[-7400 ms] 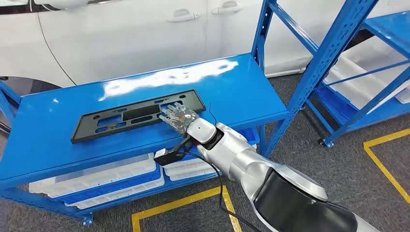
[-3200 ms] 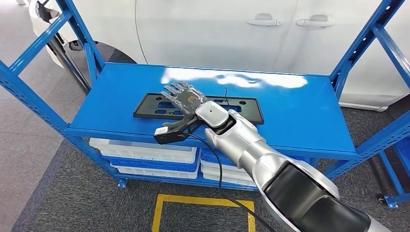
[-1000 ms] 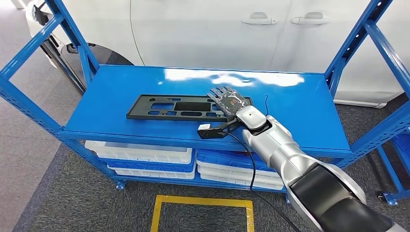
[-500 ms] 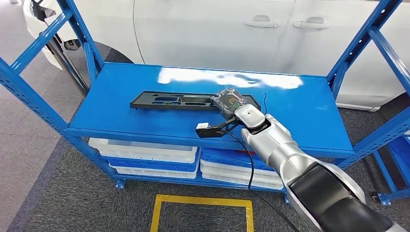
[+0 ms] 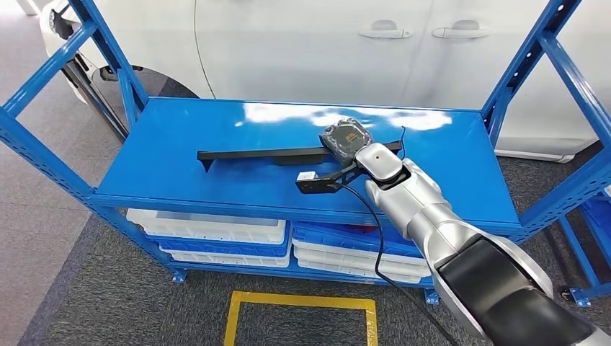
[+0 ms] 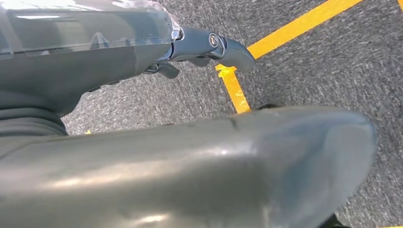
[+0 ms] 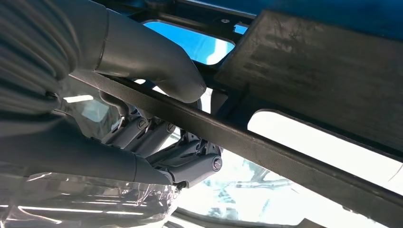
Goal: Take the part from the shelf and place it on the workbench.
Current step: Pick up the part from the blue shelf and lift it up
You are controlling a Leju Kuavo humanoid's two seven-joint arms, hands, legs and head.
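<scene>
I see the black part (image 5: 270,154), a long flat frame with cut-outs, lifted just off the blue shelf (image 5: 180,180) and turned nearly edge-on to my head camera. My right hand (image 5: 346,138) grips its right end; at the right wrist the thumb (image 7: 157,66) presses one side of a frame bar and the darker fingers (image 7: 185,159) curl under the other. My left hand (image 6: 209,45) hangs over grey carpet with a yellow floor line (image 6: 285,28); its fingers look loosely curled, though I can't tell for certain. White bins (image 5: 209,229) sit below; a white car (image 5: 324,43) stands behind.
</scene>
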